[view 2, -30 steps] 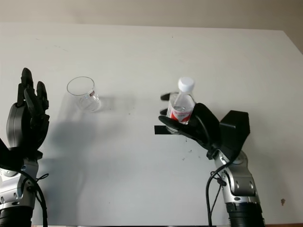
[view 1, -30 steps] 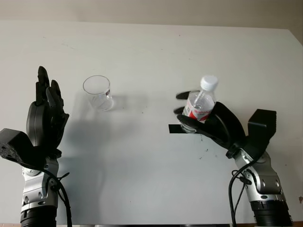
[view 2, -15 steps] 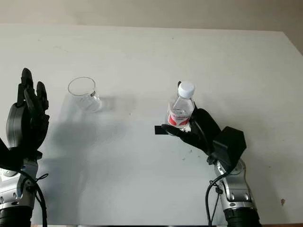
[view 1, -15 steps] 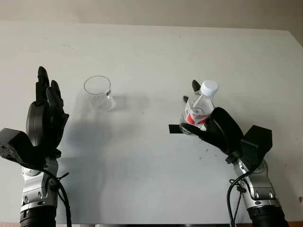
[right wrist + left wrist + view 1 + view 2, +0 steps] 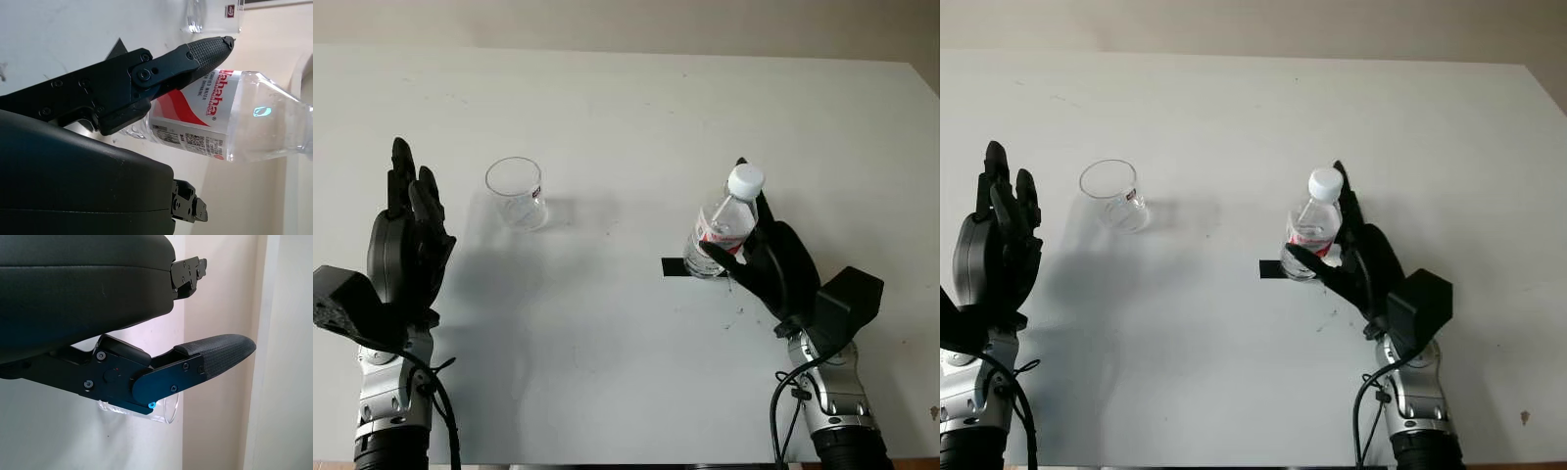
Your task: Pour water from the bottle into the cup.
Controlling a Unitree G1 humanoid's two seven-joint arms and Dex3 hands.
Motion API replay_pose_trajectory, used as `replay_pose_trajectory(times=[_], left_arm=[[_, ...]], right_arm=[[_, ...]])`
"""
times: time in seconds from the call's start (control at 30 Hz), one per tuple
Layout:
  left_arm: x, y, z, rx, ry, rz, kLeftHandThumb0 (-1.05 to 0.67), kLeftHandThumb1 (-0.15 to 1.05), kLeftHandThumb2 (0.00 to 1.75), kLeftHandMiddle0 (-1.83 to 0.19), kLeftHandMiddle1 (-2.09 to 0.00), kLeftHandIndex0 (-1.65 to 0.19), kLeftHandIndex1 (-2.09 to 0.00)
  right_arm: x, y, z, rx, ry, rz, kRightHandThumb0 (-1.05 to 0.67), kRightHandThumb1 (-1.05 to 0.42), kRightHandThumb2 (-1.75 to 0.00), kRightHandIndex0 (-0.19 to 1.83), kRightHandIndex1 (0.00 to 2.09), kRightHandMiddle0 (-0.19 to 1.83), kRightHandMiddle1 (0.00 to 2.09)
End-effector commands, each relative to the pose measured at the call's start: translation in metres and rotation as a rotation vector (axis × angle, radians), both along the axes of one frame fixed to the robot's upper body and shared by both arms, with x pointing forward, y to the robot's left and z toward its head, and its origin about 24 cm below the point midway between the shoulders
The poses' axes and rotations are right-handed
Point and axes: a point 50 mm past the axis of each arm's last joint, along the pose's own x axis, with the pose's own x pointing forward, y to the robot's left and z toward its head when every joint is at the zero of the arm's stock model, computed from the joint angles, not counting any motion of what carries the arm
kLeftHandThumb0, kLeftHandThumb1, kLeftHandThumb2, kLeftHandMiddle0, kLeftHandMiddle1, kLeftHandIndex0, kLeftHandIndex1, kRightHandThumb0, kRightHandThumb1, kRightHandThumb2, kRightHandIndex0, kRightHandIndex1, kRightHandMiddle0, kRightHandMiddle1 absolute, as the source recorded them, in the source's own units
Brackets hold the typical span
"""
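A clear plastic water bottle (image 5: 717, 233) with a white cap (image 5: 745, 181) and red label stands slightly tilted right of centre, its base at a black tape mark (image 5: 673, 266). My right hand (image 5: 722, 208) is open around the bottle: the thumb crosses its lower front and the other fingers rise behind it. In the right wrist view one finger (image 5: 195, 54) lies across the bottle's label (image 5: 215, 122). An empty clear cup (image 5: 516, 192) stands upright to the left, well apart from the bottle. My left hand (image 5: 408, 230) is open, raised beside the cup at the left.
The white table (image 5: 626, 108) stretches wide behind and between cup and bottle. Its far edge meets a beige wall. A cable loops by my right forearm (image 5: 832, 401) near the table's front edge.
My right wrist has swung inward, and its fingers have turned from pointing left to standing up around the bottle. The bottle stays at the tape mark. Left hand and cup unchanged.
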Motion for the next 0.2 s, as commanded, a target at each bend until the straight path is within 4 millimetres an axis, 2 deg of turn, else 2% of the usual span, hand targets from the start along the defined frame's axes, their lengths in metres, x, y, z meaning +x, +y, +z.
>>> replay_pose_trajectory(times=[0.0, 0.17], left_arm=[[0.0004, 0.0028, 0.0050, 0.021, -0.017, 0.009, -0.78, 1.05, 0.77, 0.19, -0.03, 0.19, 0.00], [0.0016, 0.0034, 0.0049, 0.013, -0.018, 0.003, -0.79, 1.05, 0.76, 0.19, -0.02, 0.19, 0.00]], right_arm=[[0.0009, -0.0002, 0.0023, 0.019, -0.021, -0.006, -0.85, -0.99, -0.05, -0.19, 0.00, -0.19, 0.00], [-0.0029, 0.0050, 0.0048, 0.023, -0.041, 0.048, -0.84, -1.00, -0.06, -0.19, 0.00, -0.19, 0.00]])
